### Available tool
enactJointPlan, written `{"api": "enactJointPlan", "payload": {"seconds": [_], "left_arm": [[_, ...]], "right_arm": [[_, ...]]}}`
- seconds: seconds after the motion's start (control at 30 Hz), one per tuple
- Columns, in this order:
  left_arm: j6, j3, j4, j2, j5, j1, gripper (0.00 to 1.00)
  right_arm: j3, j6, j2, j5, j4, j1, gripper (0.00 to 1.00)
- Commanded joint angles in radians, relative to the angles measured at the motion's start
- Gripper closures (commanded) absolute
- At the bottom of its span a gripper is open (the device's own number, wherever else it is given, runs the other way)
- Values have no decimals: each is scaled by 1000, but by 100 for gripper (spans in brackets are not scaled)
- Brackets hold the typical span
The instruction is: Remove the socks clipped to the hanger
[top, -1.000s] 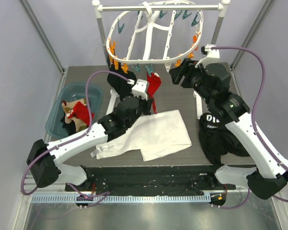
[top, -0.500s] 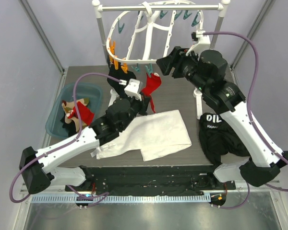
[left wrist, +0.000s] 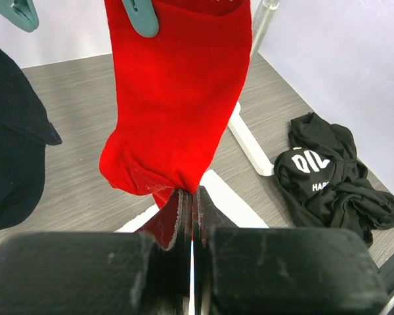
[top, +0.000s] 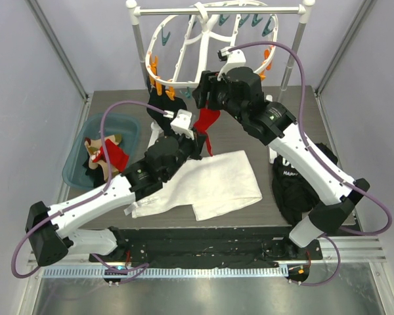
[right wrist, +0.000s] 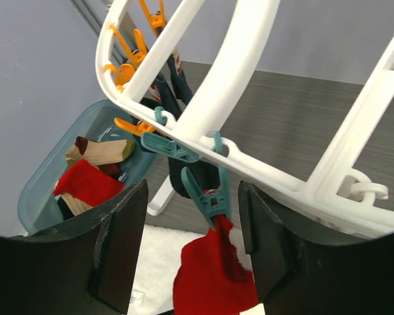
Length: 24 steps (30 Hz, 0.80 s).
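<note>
Nearest our bases, we are pinching the toe of the red sock (left wrist: 177, 98) with the left pincer (left wrist: 192, 210), its jaws pressed together on the soft knit well above the grey wood-grain counter (left wrist: 72, 151). Farther up, we are holding the right pincer (right wrist: 192, 249) spread either side of the teal clip (right wrist: 207, 197) that grips the sock's cuff on the hard white plastic hanger (right wrist: 217, 98). We are judging that the next move calls for squeezing that clip open while tugging the sock down.
</note>
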Motion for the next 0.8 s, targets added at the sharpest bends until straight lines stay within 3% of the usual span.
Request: {"api": "enactJointPlan", "payload": {"seconds": [0.0, 0.57, 0.67, 0.77], "left_arm": [[-6, -4, 31, -37, -6, -10, 100], [5, -1, 37, -35, -8, -13, 100], [10, -1, 35, -38, -11, -13, 100], [13, -3, 35, -40, -17, -15, 100]], "right_arm": [[46, -35, 2, 77, 20, 3, 35], [40, -32, 44, 74, 63, 5, 41], [45, -32, 48, 93, 64, 5, 53], [39, -32, 44, 117, 72, 3, 81]]}}
